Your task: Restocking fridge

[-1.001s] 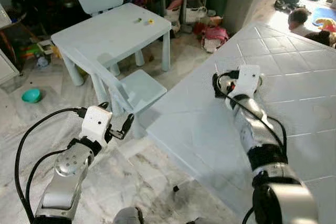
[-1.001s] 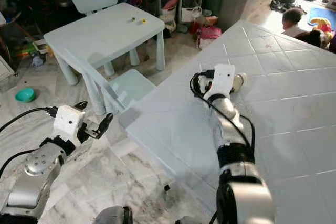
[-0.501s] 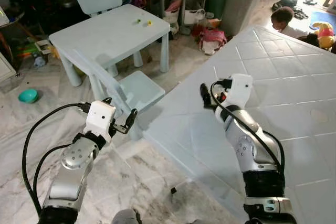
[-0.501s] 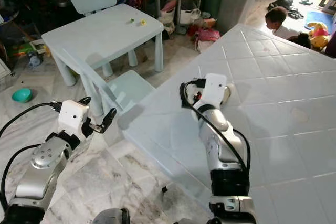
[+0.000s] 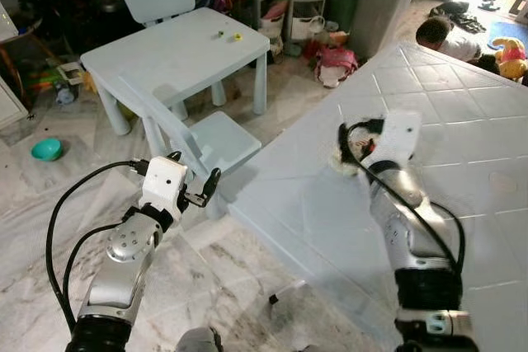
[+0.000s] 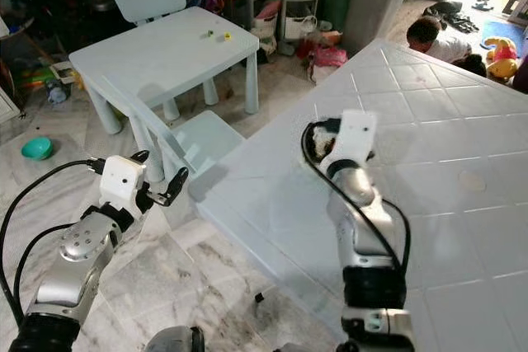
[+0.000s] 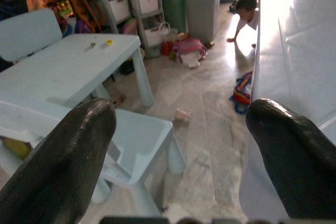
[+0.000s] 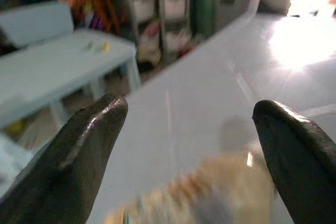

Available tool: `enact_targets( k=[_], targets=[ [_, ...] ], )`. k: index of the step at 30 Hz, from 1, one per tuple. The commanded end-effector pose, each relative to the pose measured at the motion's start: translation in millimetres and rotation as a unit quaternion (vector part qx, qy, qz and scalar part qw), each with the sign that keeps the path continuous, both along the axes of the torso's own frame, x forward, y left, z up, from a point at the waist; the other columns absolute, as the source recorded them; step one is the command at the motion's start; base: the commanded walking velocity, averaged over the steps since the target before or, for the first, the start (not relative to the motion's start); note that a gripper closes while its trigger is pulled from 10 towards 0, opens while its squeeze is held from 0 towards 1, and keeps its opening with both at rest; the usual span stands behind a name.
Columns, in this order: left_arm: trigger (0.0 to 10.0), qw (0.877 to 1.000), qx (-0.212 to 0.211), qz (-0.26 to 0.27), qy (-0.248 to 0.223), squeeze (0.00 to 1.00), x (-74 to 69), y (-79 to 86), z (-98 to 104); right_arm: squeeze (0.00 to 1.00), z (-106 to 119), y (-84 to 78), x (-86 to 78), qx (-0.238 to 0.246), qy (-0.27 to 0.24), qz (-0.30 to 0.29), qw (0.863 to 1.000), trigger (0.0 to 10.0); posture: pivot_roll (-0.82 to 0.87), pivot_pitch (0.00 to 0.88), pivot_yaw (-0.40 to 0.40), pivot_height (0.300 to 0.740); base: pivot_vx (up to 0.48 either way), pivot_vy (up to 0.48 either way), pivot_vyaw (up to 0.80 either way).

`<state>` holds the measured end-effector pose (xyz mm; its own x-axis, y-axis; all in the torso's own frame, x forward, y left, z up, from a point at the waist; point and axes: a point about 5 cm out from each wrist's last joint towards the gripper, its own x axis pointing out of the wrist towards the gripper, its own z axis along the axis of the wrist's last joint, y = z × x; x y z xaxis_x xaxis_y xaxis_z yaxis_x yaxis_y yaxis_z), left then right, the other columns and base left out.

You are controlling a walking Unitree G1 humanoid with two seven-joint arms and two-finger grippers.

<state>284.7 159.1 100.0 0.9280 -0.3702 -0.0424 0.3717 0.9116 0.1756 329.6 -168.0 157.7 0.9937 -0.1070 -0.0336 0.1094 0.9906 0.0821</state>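
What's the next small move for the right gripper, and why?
Probably lower and close. The right gripper is open over the tiled counter, with a blurred tan object between and just below its fingers, so it isn't held yet. The left gripper is open and idle.

spread pincer [image 8: 189,145], blurred tan object [image 8: 210,198], tiled counter [image 8: 210,93]

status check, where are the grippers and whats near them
Right gripper open, over the white tiled counter, a blurred tan item just below it. Left gripper open, empty, beside the small chair. Nothing grasped yet.
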Motion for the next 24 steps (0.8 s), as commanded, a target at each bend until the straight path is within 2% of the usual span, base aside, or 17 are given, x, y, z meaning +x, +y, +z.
enact_targets(
  k=[1,4,5,6,7,11,17,22,24],
  targets=[
    [10.0,1.0,0.001,-0.008,-0.006,0.0,1.5,-1.9,1.8,0.0,3.1,-8.2,1.7,-0.009,-0.017,-0.028,0.999,10.0,0.05,0.0,-0.014,0.74,0.0,0.0,0.0],
    [10.0,1.0,0.0,-0.006,-0.003,0.0,0.7,-1.0,0.0,0.0,-1.2,-16.5,2.4,-0.004,-0.014,-0.059,0.998,10.0,0.04,0.0,-0.007,0.74,0.0,0.0,0.0],
    [10.0,1.0,-0.003,-0.006,-0.003,0.0,0.4,-0.7,-0.5,0.0,-4.6,-18.8,4.2,0.018,-0.006,-0.068,0.998,10.0,0.04,0.0,-0.004,0.74,0.0,0.0,0.0],
    [10.0,1.0,-0.003,-0.006,-0.003,0.0,0.4,-0.7,-0.5,0.0,-4.6,-18.8,4.2,0.018,-0.006,-0.068,0.998,10.0,0.04,0.0,-0.004,0.74,0.0,0.0,0.0],
    [10.0,1.0,-0.007,-0.005,-0.001,0.0,0.1,-0.7,-1.1,0.0,-7.0,-21.6,6.3,0.041,-0.002,-0.077,0.996,10.0,0.04,0.0,-0.003,0.74,0.0,0.0,0.0],
    [10.0,1.0,-0.008,-0.005,0.0,0.0,0.5,-0.3,-1.2,0.0,-5.5,-24.4,9.4,0.052,-0.007,-0.083,0.995,10.0,0.04,0.0,-0.005,0.74,0.0,0.0,0.0],
    [10.0,1.0,-0.021,0.018,-0.013,0.0,5.3,5.2,3.7,0.0,3.6,-21.8,7.2,0.007,-0.048,-0.063,0.997,10.0,0.03,0.0,-0.012,0.74,0.0,0.0,-0.8],
    [10.0,0.999,-0.026,0.028,-0.02,0.0,5.5,5.0,6.0,0.0,1.4,-18.7,11.0,0.044,-0.044,-0.051,0.997,10.0,0.04,0.0,-0.01,0.74,0.0,0.0,-0.74],
    [10.0,0.999,-0.024,0.028,-0.02,0.0,4.4,5.2,5.2,0.0,3.6,-14.3,18.7,0.047,-0.042,-0.022,0.998,10.0,0.04,0.0,-0.007,0.74,0.0,0.0,0.0]
  ],
)
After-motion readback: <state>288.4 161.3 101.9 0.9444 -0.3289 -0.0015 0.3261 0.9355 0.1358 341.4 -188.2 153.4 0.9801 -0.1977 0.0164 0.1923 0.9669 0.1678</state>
